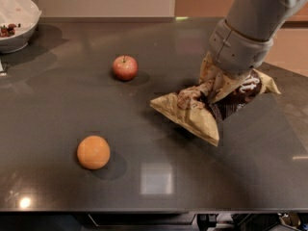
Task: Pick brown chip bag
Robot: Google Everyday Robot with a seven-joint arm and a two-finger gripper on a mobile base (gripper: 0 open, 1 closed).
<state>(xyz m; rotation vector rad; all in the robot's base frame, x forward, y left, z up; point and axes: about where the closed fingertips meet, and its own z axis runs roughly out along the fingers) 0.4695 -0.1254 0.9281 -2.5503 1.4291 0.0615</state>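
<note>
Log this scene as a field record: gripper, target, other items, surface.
gripper: gripper at the top of the bag, hidden under the arm's wrist
target: brown chip bag, crumpled, lifted above the right side of the table
fruit: apple at centre back, orange at front left, both apart from the bag
bowl: white bowl in the back left corner
surface: dark grey table

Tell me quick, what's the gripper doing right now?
Gripper: at the right, under the arm's wrist, closed on the brown chip bag, whose middle is bunched upward.
</note>
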